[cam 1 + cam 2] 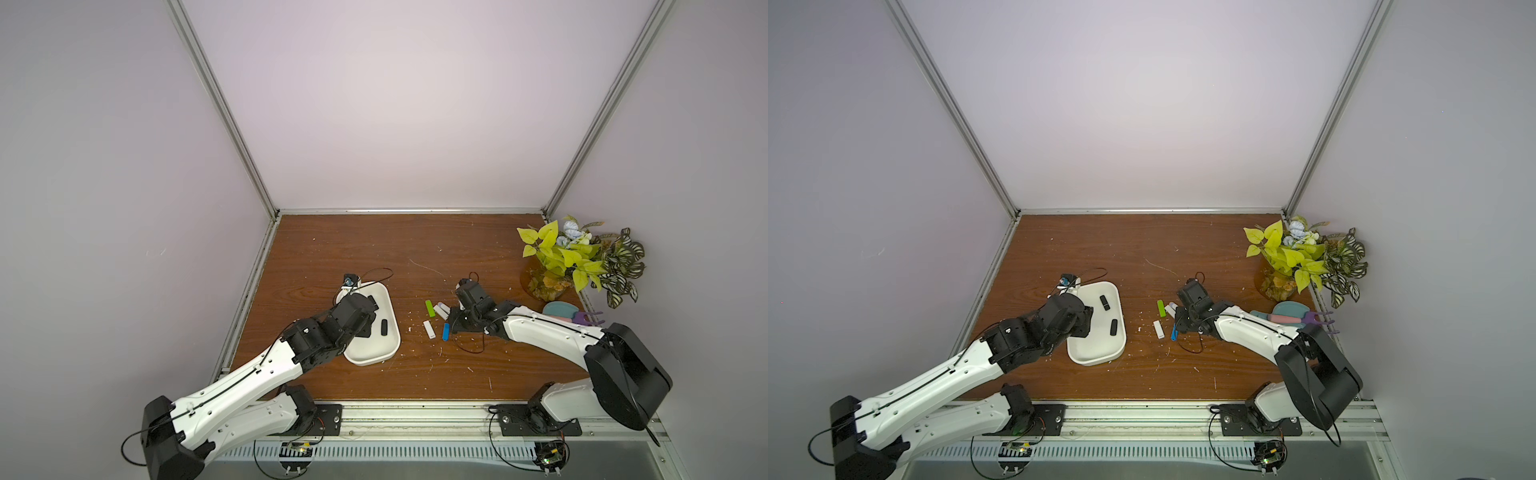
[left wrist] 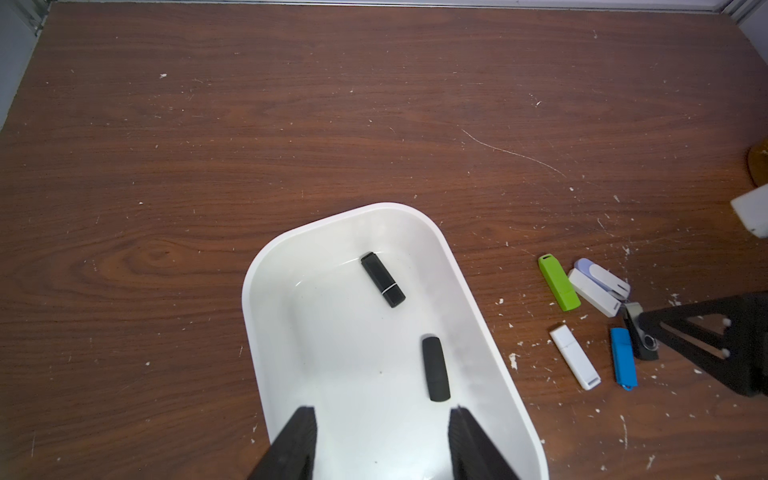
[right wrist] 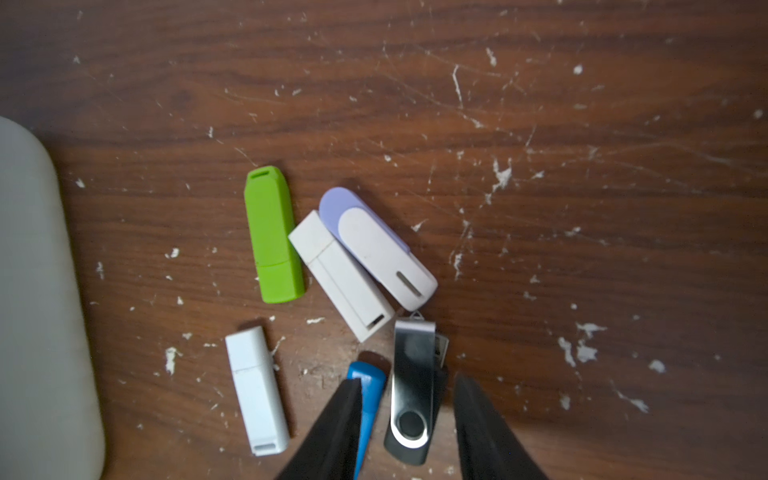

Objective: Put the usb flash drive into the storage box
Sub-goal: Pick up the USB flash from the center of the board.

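The storage box (image 1: pixel 374 360) (image 1: pixel 1096 360) is a shallow white tray left of centre, and two black usb flash drives (image 2: pixel 382 279) (image 2: pixel 435 368) lie in it. My left gripper (image 2: pixel 382 411) hangs open over the box's near end with nothing between its fingers. To the right, several drives lie on the wood: green (image 3: pixel 274 237), white (image 3: pixel 257 390), blue (image 3: pixel 370 399), a white capped one (image 3: pixel 340 274) and a lilac-and-white one (image 3: pixel 374 245). My right gripper (image 3: pixel 407 380) is open and low, its fingers standing either side of a black-and-silver swivel drive (image 3: pixel 411 395), with gaps on both sides.
A potted plant (image 1: pixel 577 257) fills the back right corner. Teal, pink and purple items (image 1: pixel 561 309) lie beside the right arm. The box's rim (image 3: pixel 33 291) sits just left of the loose drives. Enclosure walls bound the wooden table (image 1: pixel 415 249).
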Controlling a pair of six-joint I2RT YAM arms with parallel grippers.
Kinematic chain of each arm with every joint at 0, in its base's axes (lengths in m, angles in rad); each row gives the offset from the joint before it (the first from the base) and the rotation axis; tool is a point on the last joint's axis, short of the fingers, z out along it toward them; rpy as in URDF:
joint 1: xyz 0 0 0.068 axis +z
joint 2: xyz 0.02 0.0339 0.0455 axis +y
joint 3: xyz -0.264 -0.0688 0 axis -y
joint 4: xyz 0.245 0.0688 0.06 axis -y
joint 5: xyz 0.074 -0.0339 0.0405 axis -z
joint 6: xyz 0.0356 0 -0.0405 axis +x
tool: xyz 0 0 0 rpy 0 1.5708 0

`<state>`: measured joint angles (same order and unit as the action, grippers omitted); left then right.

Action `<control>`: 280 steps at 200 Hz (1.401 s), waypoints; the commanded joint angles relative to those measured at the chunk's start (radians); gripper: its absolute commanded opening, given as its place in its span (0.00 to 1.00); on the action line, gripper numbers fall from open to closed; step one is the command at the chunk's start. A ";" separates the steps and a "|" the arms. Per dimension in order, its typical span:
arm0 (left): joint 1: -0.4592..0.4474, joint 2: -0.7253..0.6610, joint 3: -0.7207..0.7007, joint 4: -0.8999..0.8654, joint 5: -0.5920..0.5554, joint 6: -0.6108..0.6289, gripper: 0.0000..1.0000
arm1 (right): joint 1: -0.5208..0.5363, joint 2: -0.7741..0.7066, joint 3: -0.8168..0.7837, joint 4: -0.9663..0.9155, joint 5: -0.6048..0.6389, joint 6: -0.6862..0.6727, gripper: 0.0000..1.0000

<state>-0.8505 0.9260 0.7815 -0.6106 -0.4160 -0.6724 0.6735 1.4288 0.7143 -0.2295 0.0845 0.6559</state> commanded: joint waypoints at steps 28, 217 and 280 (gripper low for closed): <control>0.011 0.003 -0.010 -0.023 -0.013 0.017 0.51 | 0.017 0.040 0.014 0.001 0.032 0.026 0.39; 0.010 0.026 -0.012 -0.023 -0.004 0.019 0.52 | 0.039 0.084 0.030 -0.075 0.096 -0.010 0.34; 0.010 0.033 -0.011 -0.023 0.000 0.021 0.52 | 0.058 0.127 0.074 -0.147 0.100 -0.048 0.34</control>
<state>-0.8505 0.9554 0.7803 -0.6106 -0.4129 -0.6716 0.7174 1.5166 0.7506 -0.2775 0.1623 0.6399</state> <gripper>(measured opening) 0.519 0.343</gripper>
